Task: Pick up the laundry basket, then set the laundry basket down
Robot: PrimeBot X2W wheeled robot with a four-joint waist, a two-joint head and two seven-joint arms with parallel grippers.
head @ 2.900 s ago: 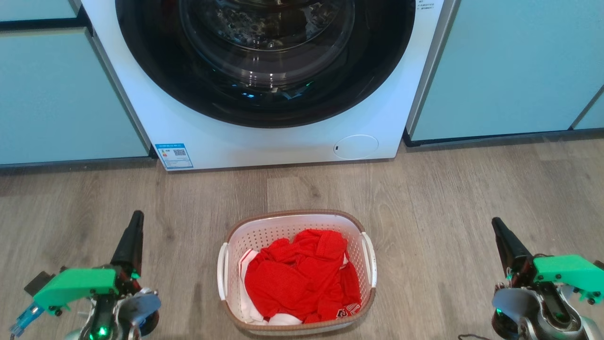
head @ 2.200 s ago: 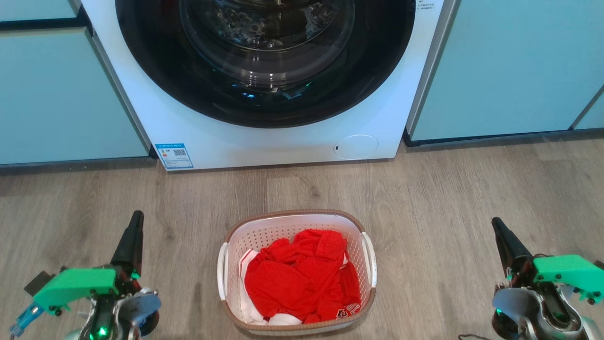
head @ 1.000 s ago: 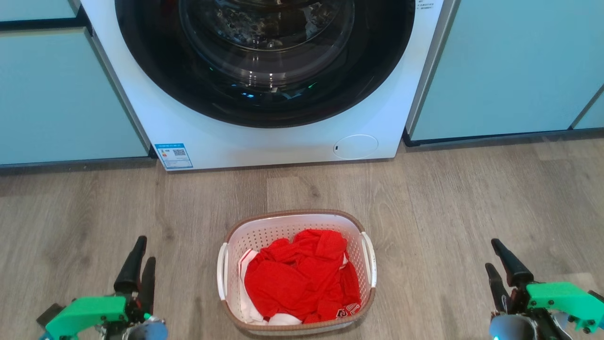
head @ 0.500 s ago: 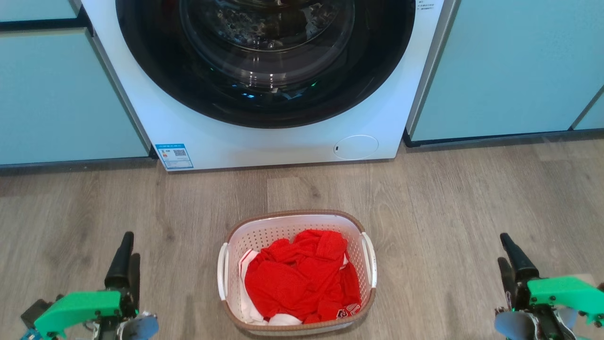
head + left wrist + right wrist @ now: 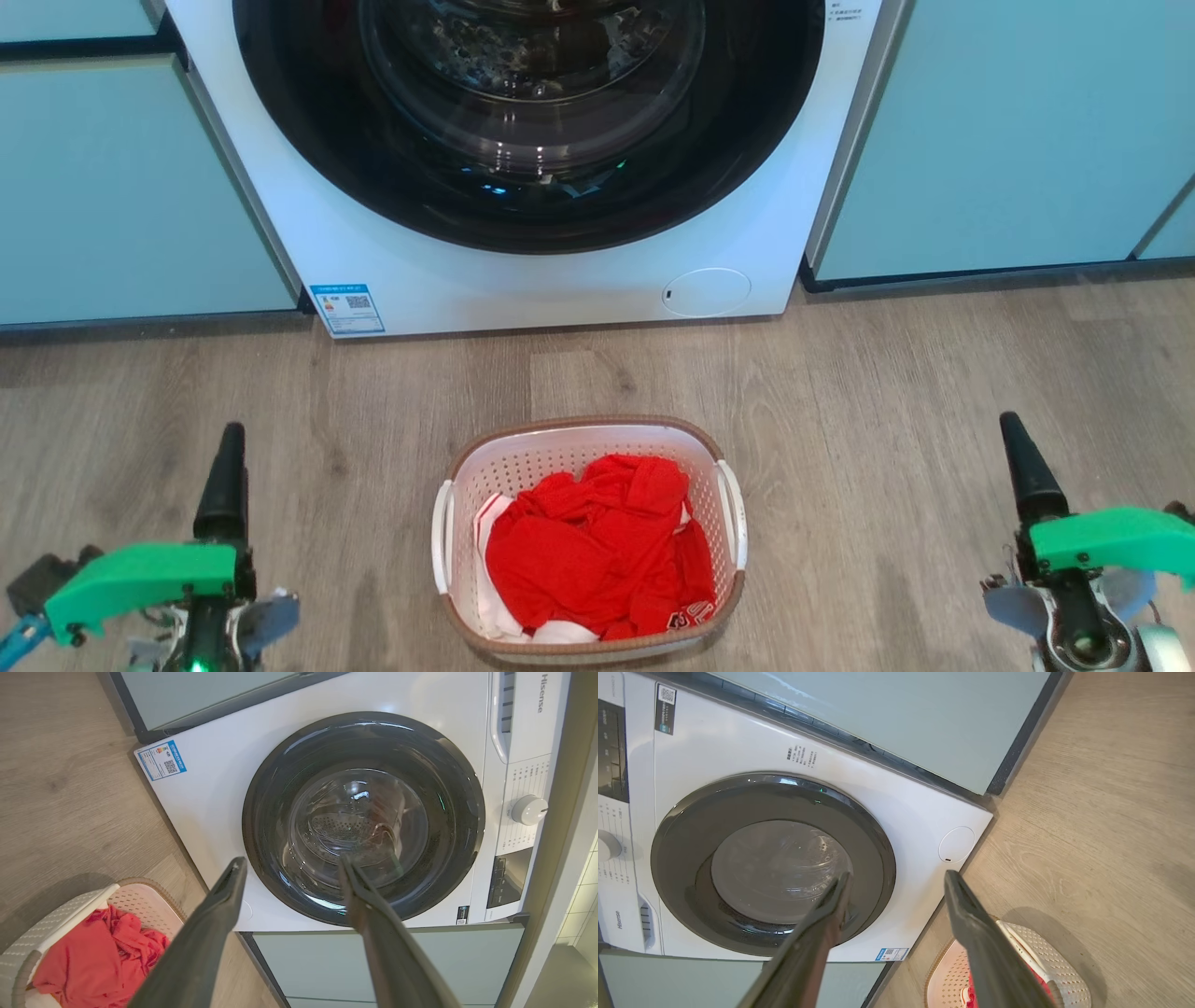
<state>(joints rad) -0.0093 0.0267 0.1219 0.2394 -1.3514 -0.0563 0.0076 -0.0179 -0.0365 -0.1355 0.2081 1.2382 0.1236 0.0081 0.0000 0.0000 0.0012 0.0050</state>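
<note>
Grey-brown plank floor (image 5: pixel 840 373) across the lower half, white washing machine (image 5: pixel 560 289) with a dark round door at top centre, pale green cupboards (image 5: pixel 1008 131) to both sides.

Left gripper (image 5: pixel 293 860) wide open and empty, dark fingers framing the washer door in the left wrist view, basket (image 5: pixel 135 900) off at that frame's lower left corner. Right gripper (image 5: pixel 897 874) likewise spread with nothing between, aimed at the washer front, basket at the bottom right of the right wrist view.

Changed over the last second: a second ago, two fingers side by side on each gripper in the head view, low near the bottom corners. Now a single finger in line on each, hence a roll of both wrists, with both tips higher in the frame. On the left, also a slide toward the left edge; on the right, toward the right edge. Slight shift of the whole head picture too, so a little of that down to the camera.

Basket unmoved at bottom centre on the floor, red clothes (image 5: pixel 588 551) heaped inside, white side handles (image 5: pixel 733 513) free and well apart from either gripper.

For the task, as a judgement: still setting up, no reach begun, pick-up not started. Next needed: a swing inward and down, one gripper to each handle.
</note>
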